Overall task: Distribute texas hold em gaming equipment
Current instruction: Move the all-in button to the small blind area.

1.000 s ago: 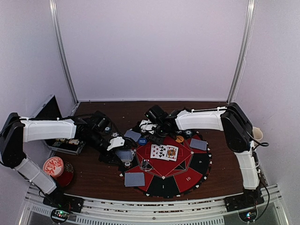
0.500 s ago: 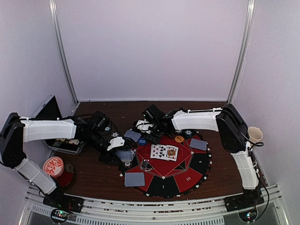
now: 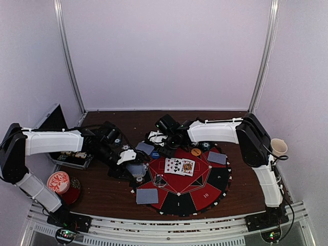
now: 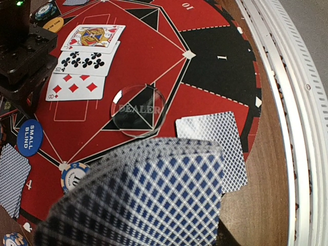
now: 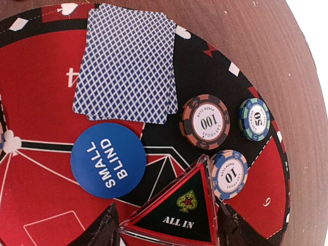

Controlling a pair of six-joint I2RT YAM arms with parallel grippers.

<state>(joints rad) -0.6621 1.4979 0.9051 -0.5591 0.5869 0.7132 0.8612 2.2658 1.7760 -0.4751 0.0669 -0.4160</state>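
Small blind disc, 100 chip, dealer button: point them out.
small blind disc (image 5: 107, 160), right wrist view, blue face centre.
100 chip (image 5: 204, 122), right wrist view, white centre label.
dealer button (image 4: 137, 109), left wrist view, clear disc's middle.

Face-down blue-backed cards (image 5: 125, 61) beside blue SMALL BLIND disc (image 5: 107, 160) and three striped chips (image 5: 205, 124).

The brown wooden table (image 3: 102, 192) carried a round red-and-black mat (image 3: 205, 196) at the lower centre-right of the top view. A red-and-white patterned disc (image 3: 58, 181) sat at lower left, with a dark tray (image 3: 72, 160) just above it. One grey-blue-backed card (image 3: 147, 196) overhung the mat's lower-left edge onto the wood.
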